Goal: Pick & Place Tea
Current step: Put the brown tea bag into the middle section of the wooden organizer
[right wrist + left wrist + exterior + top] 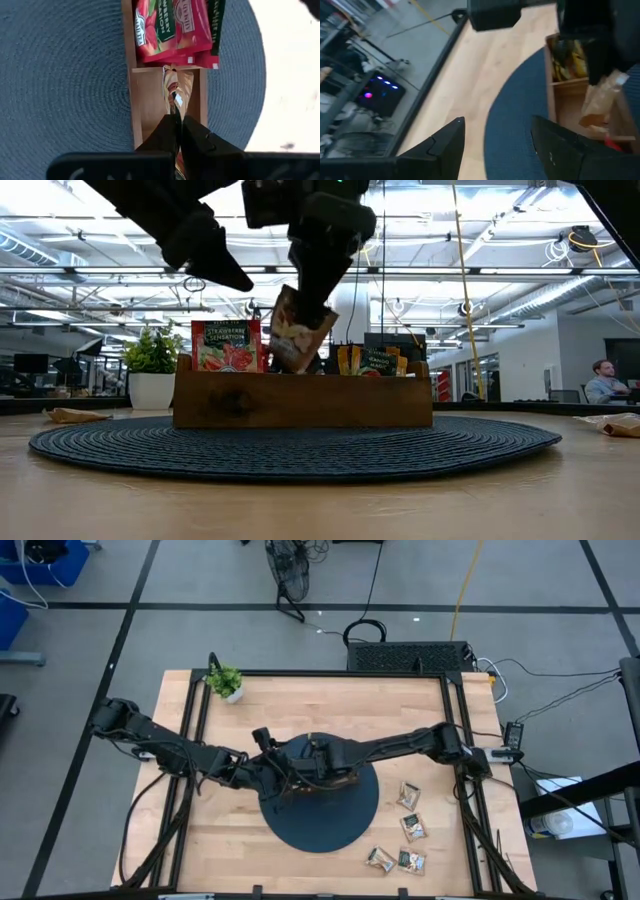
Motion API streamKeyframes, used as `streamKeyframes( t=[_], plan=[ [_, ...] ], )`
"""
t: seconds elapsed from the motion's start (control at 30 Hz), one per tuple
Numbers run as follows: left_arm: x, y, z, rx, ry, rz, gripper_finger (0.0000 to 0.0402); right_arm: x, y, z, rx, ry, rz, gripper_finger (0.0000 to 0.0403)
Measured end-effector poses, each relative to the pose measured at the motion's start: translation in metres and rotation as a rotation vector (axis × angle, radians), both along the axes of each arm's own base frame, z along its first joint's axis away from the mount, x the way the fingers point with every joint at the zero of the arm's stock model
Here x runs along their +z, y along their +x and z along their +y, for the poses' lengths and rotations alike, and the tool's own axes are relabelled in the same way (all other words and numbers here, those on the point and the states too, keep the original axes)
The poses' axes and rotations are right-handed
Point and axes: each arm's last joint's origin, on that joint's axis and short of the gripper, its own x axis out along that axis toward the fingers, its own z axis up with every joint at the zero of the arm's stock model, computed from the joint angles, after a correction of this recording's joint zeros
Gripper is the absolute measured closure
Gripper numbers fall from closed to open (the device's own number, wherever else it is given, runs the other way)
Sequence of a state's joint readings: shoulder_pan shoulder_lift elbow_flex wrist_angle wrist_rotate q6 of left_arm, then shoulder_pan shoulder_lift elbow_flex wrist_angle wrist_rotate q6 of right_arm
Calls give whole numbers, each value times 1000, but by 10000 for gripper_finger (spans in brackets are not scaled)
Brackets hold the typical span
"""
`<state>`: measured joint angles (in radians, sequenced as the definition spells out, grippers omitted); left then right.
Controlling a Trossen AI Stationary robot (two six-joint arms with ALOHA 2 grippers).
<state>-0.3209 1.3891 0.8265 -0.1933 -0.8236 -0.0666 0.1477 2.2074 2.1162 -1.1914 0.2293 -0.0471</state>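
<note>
while over tray [131, 95] | right hand [177, 127] pinches beige sachet [172, 87]

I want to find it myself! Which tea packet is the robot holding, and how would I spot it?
Find the round dark blue woven mat with the brown wooden three-part tray on it. Above the tray's empty middle part, the right gripper pinches one beige-and-orange tea sachet. It hangs tilted in the air, while the red sachets sit inside the tray.
</note>
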Motion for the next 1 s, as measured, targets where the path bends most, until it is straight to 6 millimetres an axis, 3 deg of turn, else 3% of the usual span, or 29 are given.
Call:
streamKeyframes(
  t=[0.53,1.0],
  plan=[
    [0,1,-1,-39,-35,9,176,-47,-1,-26,18,-24,44,396],
    [0,0,-1,-37,-37,13,176,-47,6,-25,-5,-39,-37,362]
  ],
)
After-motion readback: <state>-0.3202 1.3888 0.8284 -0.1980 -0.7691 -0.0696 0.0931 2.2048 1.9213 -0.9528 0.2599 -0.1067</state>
